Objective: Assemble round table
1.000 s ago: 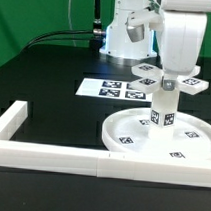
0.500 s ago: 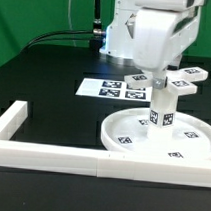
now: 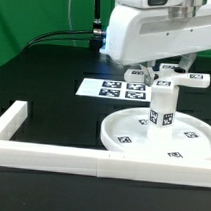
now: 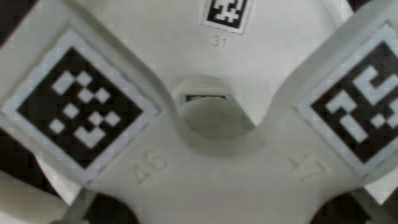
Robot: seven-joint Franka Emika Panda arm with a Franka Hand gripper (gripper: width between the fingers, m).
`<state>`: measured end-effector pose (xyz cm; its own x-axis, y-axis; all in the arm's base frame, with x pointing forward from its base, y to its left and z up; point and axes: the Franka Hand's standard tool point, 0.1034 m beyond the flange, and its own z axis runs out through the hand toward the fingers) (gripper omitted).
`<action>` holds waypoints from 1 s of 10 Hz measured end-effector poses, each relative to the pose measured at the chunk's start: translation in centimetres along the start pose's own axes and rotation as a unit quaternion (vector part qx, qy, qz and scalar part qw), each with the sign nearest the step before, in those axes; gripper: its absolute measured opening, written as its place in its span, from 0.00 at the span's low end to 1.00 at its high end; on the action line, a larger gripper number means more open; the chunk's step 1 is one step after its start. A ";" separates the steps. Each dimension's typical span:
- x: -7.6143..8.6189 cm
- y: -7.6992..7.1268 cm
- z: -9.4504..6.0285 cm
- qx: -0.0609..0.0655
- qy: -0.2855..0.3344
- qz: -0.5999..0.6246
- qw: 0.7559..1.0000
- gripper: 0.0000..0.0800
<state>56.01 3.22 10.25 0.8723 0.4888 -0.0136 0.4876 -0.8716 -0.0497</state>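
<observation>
Risk: the cross-shaped piece (image 3: 173, 77) is being brought onto the leg (image 3: 161, 108) and could be seated crooked or jammed.
Cause: its centre hole (image 4: 214, 112) is possibly being offset from the leg's top, and the leg could be tipped.
Claw: the gripper (image 3: 153, 74) is being clamped on the cross-shaped piece, fingertips mostly hidden.
Where: the leg is being held upright directly beneath the claw by the round disc (image 3: 117, 140).
Look: white plastic, with square black-and-white tags being shown on the arms.

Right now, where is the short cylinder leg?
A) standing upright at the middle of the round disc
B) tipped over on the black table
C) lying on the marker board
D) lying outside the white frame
A: the leg stands upright at the centre of the round disc, under the cross-shaped piece.
</observation>
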 end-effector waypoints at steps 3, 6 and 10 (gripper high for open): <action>0.0 -0.1 0.0 0.000 0.000 0.094 0.996 0.56; 0.0 -0.1 0.1 0.018 0.012 0.275 0.961 0.56; 0.2 -0.6 0.1 0.039 0.022 0.511 0.858 0.56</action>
<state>55.88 3.82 10.12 0.8442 -0.5335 -0.0528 -0.5360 -0.8381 -0.1015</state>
